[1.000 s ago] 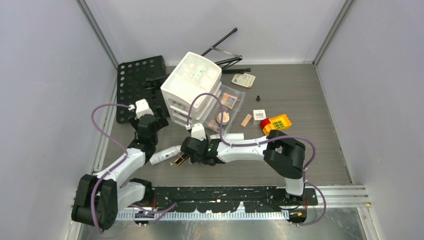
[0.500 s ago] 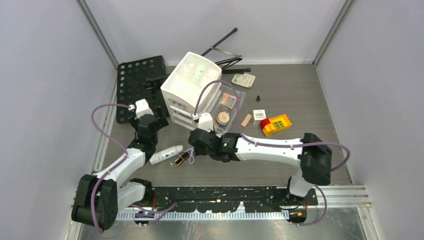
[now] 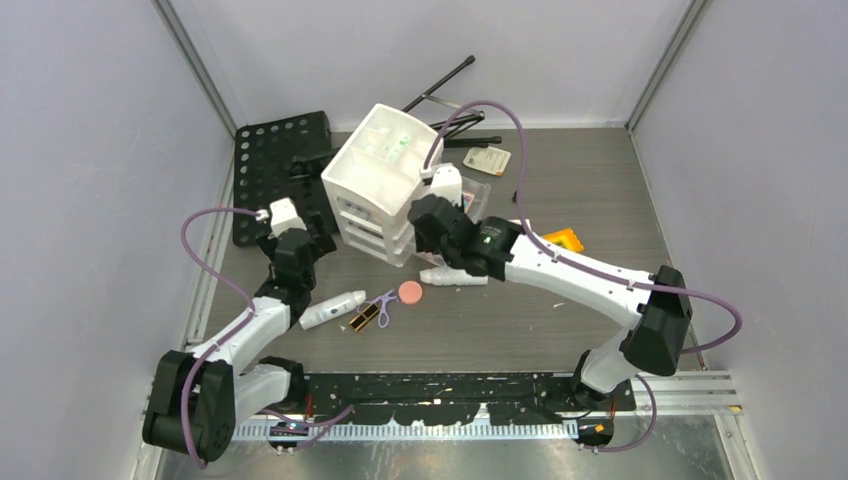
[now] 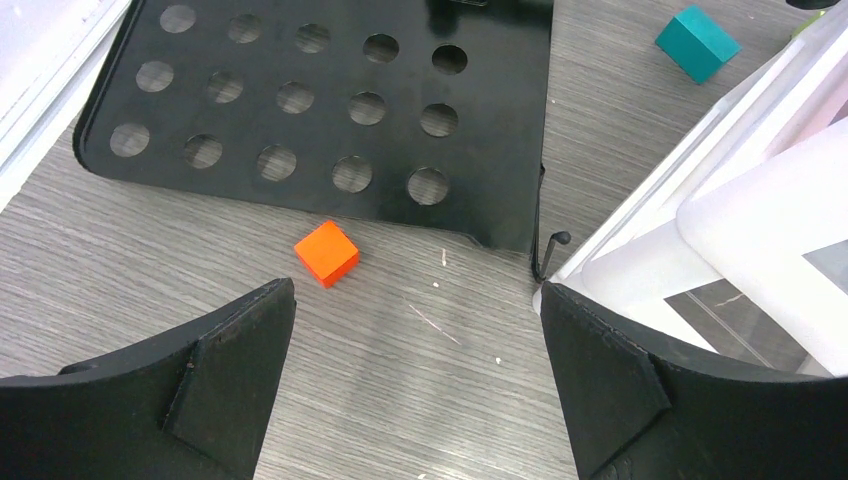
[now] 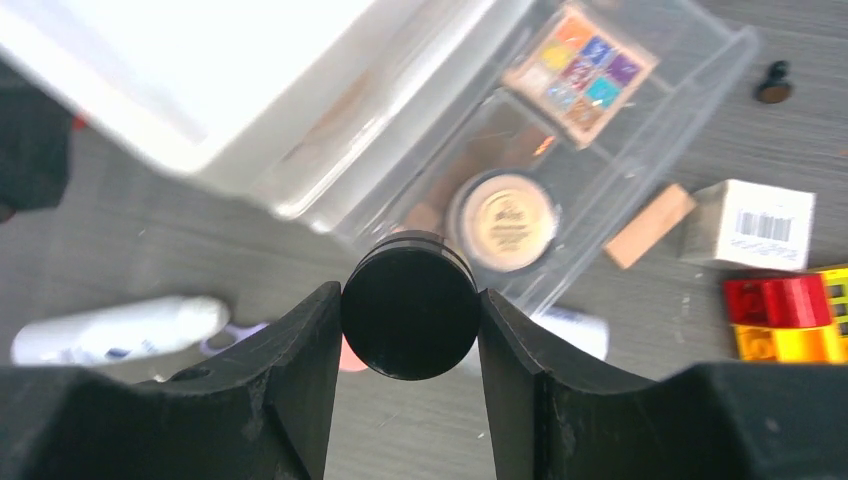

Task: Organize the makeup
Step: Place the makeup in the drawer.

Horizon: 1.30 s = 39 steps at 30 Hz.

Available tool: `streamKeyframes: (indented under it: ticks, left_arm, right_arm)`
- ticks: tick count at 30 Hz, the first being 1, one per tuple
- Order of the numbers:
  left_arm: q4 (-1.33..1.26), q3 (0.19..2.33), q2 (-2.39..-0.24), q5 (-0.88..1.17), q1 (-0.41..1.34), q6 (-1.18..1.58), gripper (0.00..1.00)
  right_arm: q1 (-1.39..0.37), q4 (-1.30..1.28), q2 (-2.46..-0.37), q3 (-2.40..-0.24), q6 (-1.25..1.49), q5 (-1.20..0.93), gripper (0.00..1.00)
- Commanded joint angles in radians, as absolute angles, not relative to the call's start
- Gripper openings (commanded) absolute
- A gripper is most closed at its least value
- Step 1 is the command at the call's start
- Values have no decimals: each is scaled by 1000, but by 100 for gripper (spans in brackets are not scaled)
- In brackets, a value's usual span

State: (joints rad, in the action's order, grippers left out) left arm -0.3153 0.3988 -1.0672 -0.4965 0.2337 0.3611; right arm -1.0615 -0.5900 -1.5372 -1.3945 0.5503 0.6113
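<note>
My right gripper (image 5: pixel 410 325) pinches the small glossy black cylinder (image 5: pixel 408 300) by its sides above the clear plastic tray (image 5: pixel 738 52), likely light and slippery; left gripper (image 4: pixel 415 345) fingers apart.

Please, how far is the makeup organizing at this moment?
Done: the eyeshadow palette and a peach compact lie in the clear tray. In hand: the right gripper is shut on a black round container near that tray. To do: a white tube, lipstick, pink compact and white bottle on the table; the left gripper is open.
</note>
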Motion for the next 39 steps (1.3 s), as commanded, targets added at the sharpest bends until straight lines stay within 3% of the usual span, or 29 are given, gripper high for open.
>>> streamKeyframes:
  ticks: [1,9,39]
  left_arm:
    - [-348,417,-1049,-522,234,372,95]
    - [-348,419,-1051,-523,233,371,95]
    - [-353,420,-1059,-518,233,371,95]
  right_arm:
    - [-974,-516,-1498,-1409,466,563,45]
    - [-894,-418,-1568,-1424,397,422,44]
    - [-882,-215,-1698,-1308,401,342,44]
